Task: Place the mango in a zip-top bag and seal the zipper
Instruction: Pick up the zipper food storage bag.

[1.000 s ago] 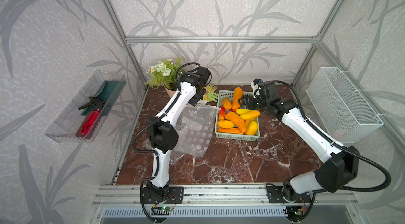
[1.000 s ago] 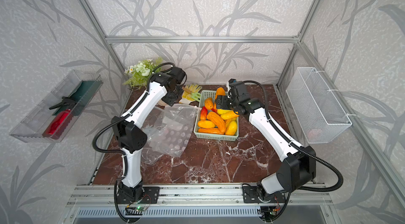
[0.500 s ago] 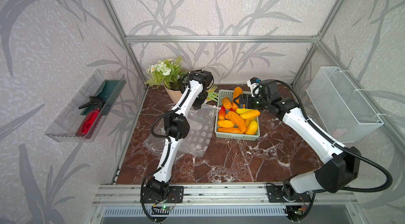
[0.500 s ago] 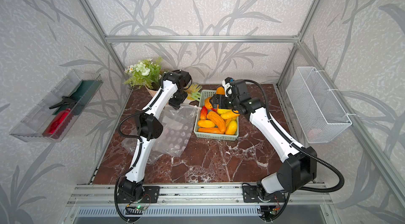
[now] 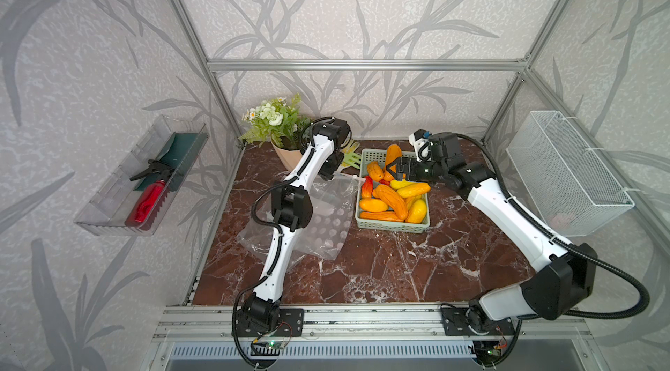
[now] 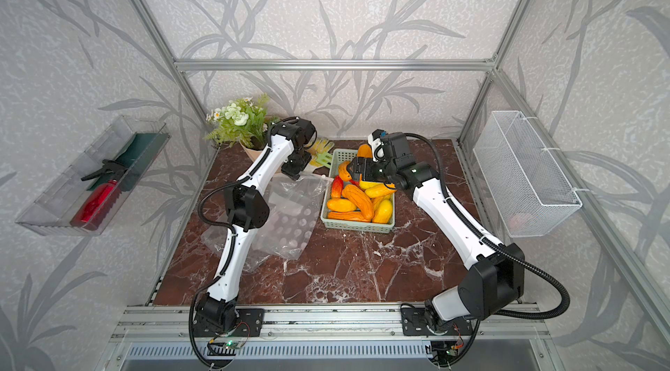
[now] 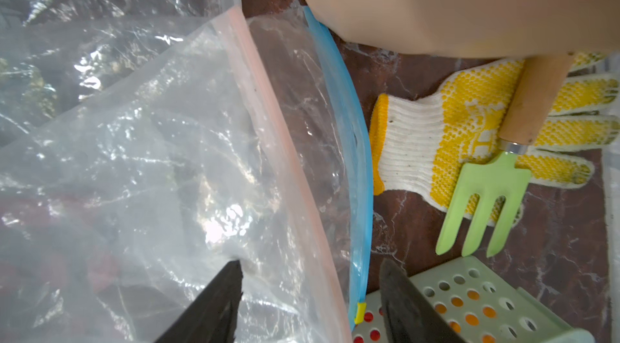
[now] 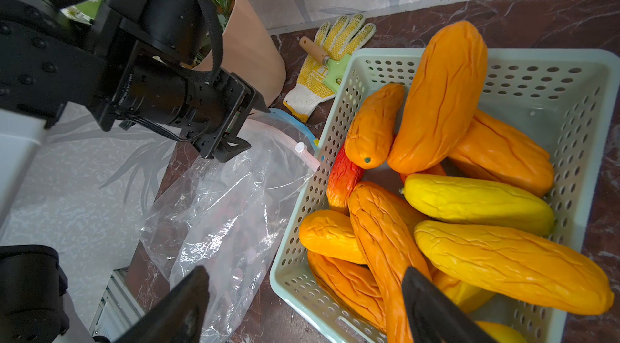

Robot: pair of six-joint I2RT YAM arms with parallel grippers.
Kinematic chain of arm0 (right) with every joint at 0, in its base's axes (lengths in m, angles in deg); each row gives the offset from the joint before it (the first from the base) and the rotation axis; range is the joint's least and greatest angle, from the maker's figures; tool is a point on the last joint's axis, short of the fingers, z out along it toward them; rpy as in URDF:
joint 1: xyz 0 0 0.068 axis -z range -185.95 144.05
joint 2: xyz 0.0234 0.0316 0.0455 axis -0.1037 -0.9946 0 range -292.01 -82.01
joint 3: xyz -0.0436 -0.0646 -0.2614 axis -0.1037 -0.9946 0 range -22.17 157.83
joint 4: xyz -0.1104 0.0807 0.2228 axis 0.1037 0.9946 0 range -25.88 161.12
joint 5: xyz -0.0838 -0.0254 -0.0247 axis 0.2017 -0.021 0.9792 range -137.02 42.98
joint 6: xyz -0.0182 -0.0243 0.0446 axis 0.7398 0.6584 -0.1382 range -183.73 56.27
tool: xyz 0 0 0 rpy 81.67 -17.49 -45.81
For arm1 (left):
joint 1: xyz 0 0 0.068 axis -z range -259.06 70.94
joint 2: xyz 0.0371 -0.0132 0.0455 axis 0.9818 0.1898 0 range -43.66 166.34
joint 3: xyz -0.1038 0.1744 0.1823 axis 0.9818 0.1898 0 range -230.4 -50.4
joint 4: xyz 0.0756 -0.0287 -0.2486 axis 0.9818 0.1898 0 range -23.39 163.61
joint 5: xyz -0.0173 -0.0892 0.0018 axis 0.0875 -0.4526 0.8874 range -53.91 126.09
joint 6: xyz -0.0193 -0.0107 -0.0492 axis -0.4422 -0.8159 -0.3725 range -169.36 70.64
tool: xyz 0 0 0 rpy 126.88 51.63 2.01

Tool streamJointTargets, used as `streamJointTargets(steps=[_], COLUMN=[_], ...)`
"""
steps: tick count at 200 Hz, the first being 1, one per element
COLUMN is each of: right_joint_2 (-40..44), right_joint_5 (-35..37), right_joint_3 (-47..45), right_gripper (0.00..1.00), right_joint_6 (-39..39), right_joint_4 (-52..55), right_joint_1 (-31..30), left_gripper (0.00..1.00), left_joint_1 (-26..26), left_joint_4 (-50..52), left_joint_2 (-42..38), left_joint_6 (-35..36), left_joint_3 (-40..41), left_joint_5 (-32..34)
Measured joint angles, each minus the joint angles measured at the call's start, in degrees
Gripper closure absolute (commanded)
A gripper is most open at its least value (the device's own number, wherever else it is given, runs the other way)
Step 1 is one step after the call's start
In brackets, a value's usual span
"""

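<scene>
Several orange and yellow mangoes (image 5: 391, 198) (image 6: 357, 198) (image 8: 439, 96) fill a pale green basket (image 5: 393, 229) (image 6: 357, 229) (image 8: 335, 123). A clear zip-top bag (image 5: 326, 213) (image 6: 290, 220) (image 8: 228, 217) lies crumpled to the basket's left, its mouth gaping. In the left wrist view its pink and blue zipper strips (image 7: 359, 163) run between the fingers of my left gripper (image 7: 310, 267) (image 5: 328, 173), which is open and straddles the bag's mouth. My right gripper (image 8: 305, 277) (image 5: 397, 169) hovers open over the basket, holding nothing.
A yellow-dotted glove (image 7: 419, 143) with a green hand fork (image 7: 483, 197) lies behind the bag. A paper-wrapped flower pot (image 5: 279, 126) stands in the back corner. A wire basket (image 5: 565, 173) hangs on the right wall and a clear tray (image 5: 145, 177) with a red bottle on the left wall.
My left arm has folded its elbow up and swung its gripper down to the bag's mouth beside the basket. My right gripper has shifted left over the basket.
</scene>
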Motion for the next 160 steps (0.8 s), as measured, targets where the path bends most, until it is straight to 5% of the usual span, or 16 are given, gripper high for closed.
streamJointTargets(steps=[66, 117, 160], right_joint_2=[-0.68, -1.68, -2.54], right_joint_5=[-0.22, -0.24, -1.11], right_joint_3=[-0.09, -0.57, -0.9], right_gripper=[0.16, 0.18, 0.18], right_joint_6=[-1.6, -2.14, -3.52], right_joint_4=[-0.04, -0.04, -0.85], right_joint_1=[0.0, 0.0, 0.0], left_gripper=[0.75, 0.81, 0.86], left_joint_1=[-0.07, 0.92, 3.65], left_joint_4=[1.05, 1.88, 4.59], left_joint_2=[1.64, -0.22, -9.94], left_joint_6=[3.63, 6.23, 11.87], left_joint_3=[0.02, 0.07, 4.92], left_joint_5=[-0.85, 1.73, 7.3])
